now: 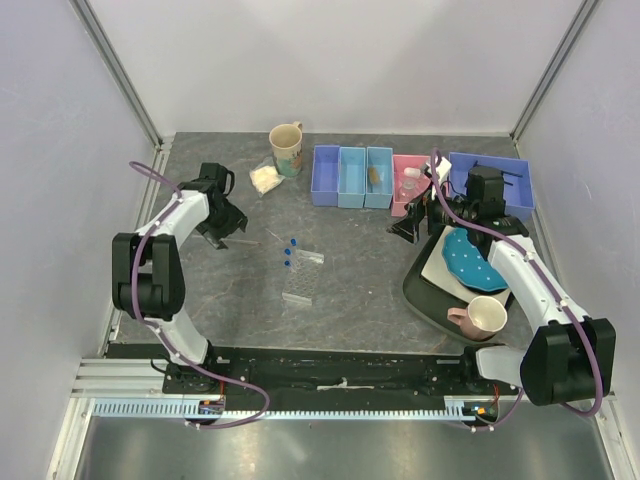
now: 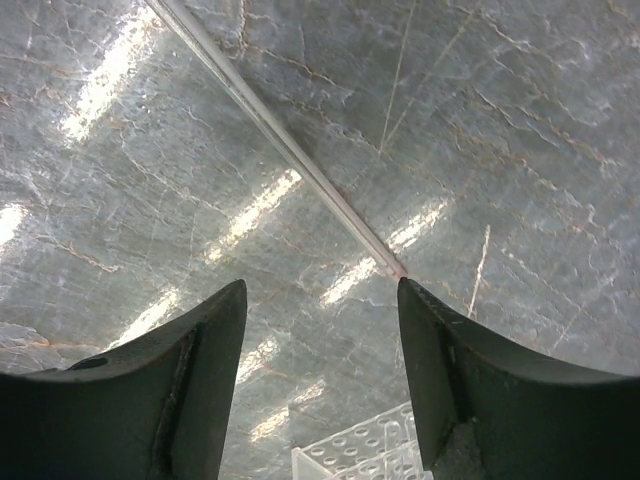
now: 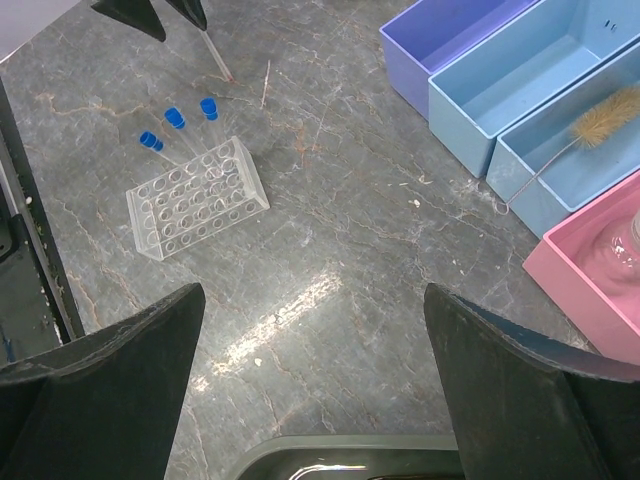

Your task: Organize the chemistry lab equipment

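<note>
The left gripper (image 2: 321,290) is hovering, fingers apart, over a clear rod (image 2: 290,150), while the right gripper (image 3: 312,295) is hanging, fingers spread wide, right of the tube rack (image 3: 195,195).

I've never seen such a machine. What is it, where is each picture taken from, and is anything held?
It is two robot arms bolted to a table, each ending in a two-finger gripper. The wide picture looks down from above; the other two come from cameras on the wrists, so the dark shapes are each gripper's own fingers. On the table lie a clear tube rack, blue-capped tubes, a clear rod, a powder bag and coloured bins. The left gripper and right gripper are open, holding nothing.
</note>
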`<state>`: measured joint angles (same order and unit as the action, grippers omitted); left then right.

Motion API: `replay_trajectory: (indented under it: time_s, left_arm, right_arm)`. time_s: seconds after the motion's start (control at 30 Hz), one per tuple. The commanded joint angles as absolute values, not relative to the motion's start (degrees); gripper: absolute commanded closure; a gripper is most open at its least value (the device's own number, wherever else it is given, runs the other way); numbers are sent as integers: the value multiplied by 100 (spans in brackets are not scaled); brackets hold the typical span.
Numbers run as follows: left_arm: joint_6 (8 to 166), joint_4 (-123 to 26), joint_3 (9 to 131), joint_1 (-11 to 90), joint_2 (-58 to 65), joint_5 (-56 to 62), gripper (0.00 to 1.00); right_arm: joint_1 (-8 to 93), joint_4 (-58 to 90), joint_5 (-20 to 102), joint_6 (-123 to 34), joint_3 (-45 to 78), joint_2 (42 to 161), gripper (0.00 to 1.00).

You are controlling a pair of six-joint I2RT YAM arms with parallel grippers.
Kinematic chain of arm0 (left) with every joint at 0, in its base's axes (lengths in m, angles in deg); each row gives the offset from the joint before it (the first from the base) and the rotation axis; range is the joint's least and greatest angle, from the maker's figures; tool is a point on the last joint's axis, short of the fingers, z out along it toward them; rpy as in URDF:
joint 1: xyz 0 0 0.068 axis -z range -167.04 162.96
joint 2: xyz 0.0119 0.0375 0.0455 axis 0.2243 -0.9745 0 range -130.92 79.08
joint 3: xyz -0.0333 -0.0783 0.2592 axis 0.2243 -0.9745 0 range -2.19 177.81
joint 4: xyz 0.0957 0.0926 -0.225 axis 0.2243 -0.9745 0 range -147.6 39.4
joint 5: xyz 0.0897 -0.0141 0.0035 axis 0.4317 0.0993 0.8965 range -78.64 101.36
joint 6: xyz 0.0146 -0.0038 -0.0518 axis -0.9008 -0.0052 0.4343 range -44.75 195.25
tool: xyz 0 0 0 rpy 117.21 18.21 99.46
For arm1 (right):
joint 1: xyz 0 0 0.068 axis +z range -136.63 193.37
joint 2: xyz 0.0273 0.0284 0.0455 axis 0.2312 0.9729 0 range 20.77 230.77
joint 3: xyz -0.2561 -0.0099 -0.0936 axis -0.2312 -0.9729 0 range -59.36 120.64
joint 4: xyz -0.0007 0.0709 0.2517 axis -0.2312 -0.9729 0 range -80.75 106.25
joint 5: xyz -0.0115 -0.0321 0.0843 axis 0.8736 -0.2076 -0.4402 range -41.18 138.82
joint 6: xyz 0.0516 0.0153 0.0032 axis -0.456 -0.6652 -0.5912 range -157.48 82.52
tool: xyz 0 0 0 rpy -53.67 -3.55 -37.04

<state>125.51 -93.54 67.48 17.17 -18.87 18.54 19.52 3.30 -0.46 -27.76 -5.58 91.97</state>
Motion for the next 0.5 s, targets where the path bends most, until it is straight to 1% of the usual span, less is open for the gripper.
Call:
replay_trajectory:
  time_s: [0.0,0.07,0.1,0.27,0.4,0.47]
  left_arm:
    - [13018,-9560,7120,1727,-2172,2243,35]
    - [13124,-9551,7208,1727,-2392,2234,39]
    - [13141,-9525,7234,1727,-2462,2217,44]
    - [13256,-9490,7498,1727,-2919,2217,48]
    - [13230,-9499,7665,1727,-3166,2313,53]
    - [13195,-9490,7691,1727,-3288,2357,58]
  right_arm:
    - [1952,526,-207,-2781,-460,9108,2]
    - [1952,526,-225,-2798,-460,9126,2]
    - [1952,509,-225,-2790,-460,9143,2]
    - [1952,482,-286,-2816,-460,9213,2]
    - [1952,447,-321,-2825,-443,9266,2]
    - [1961,438,-321,-2816,-443,9284,2]
